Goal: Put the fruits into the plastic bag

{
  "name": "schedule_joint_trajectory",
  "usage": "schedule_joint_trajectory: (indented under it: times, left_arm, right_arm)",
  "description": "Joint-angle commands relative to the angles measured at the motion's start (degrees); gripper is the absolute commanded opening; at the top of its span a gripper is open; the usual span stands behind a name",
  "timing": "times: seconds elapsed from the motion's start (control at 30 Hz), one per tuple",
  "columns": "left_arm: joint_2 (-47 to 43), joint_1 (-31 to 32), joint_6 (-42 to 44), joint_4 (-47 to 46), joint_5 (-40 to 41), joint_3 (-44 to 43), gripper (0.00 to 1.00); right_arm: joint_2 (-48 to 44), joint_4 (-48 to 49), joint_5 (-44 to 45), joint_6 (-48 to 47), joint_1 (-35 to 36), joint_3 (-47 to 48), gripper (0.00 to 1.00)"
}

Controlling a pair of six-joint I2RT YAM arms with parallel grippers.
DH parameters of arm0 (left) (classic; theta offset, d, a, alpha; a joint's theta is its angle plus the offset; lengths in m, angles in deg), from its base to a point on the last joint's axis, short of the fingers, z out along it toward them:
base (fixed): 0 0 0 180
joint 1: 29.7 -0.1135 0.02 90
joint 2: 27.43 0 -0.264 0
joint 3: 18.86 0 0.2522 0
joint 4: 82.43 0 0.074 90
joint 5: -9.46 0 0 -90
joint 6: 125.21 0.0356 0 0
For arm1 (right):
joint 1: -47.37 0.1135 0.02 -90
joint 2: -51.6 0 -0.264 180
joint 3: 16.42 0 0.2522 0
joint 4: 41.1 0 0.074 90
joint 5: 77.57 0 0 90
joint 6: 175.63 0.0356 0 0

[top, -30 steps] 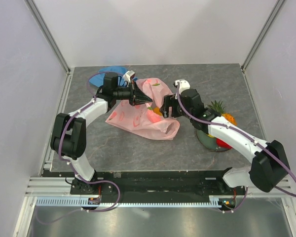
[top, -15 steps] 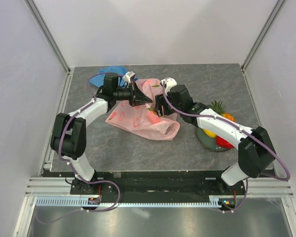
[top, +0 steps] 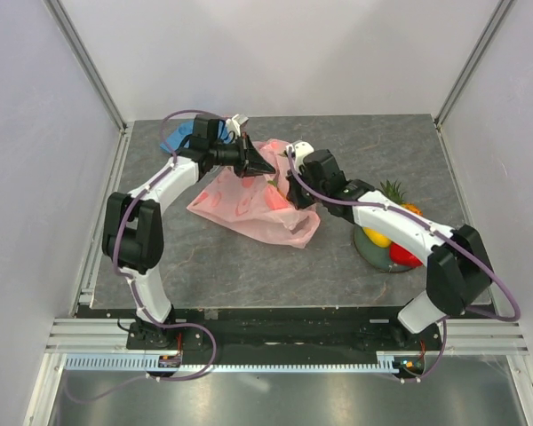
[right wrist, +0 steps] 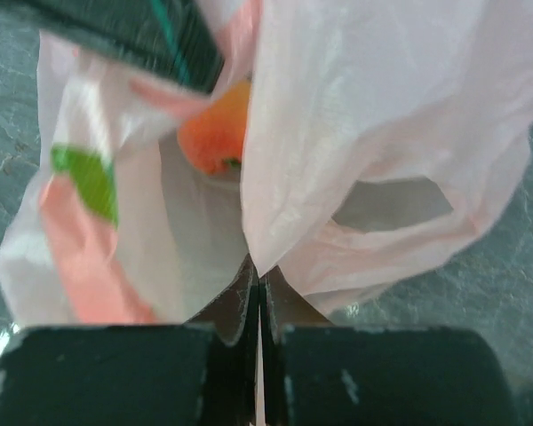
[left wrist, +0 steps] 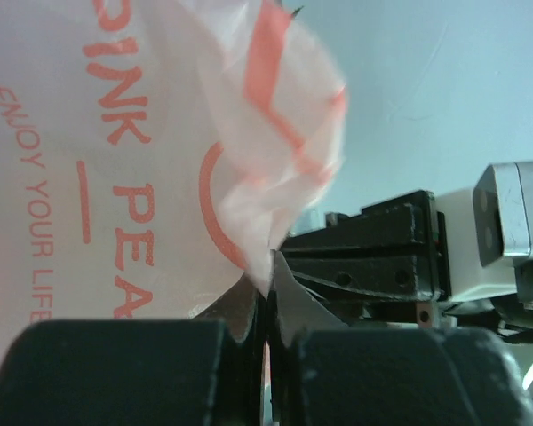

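**A:** Why are both arms at the plastic bag (top: 240, 202) and neither at the fruit?

**B:** I read it as making a mouth. The left gripper (top: 266, 168) has its jaws closed on a fold of film at the bag's far top edge. The right gripper (top: 294, 199) is pinched tight on the film at the bag's right edge. Drawn apart, those two edges would leave an opening to drop things through.

**A:** And where are the fruits?

**B:** Most are to the right of the bag, apart from it, gathered at a dark plate (top: 370, 256). There is a yellow mango (top: 377, 237), a red one (top: 404, 257) and the pineapple (top: 401, 206).

**A:** Is anything inside the bag?

**B:** From overhead there is only a hint of colour through the pink film. The right wrist camera looks into the opening and shows an orange fruit (right wrist: 215, 133) lying inside, past its own closed fingers. It also shows a handle loop (right wrist: 400, 244) hanging free at the bag's edge.

**A:** What does the left wrist camera add?

**B:** It shows its fingertips meeting with only thin film between them. It also catches the bag's printed lettering and the right gripper's black body just beyond the bag. No fruit shows there.

**A:** Any risk?

**B:** Neither gripper is free to fetch fruit. If one lets go, the mouth may slump.
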Motion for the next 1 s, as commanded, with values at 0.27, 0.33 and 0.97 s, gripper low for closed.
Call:
schedule_joint_trajectory:
  times: [0.27, 0.33, 0.97]
  left_arm:
    - [6.96, 2.60, 13.92, 7.02, 0.05, -11.91, 0.10]
    - [7.32, 4.44, 14.62, 7.02, -0.48, -12.17, 0.14]
    - [-18.83, 7.88, 25.88, 7.20, 31.71, -0.96, 0.79]
  right_arm:
    - [-13.41, -15.02, 4.13, 15.76, -0.01, -1.03, 0.00]
    - [-14.82, -16.95, 4.65, 17.87, -0.01, -1.21, 0.00]
    - [-14.92, -17.14, 11.34, 37.82, -0.01, -1.65, 0.00]
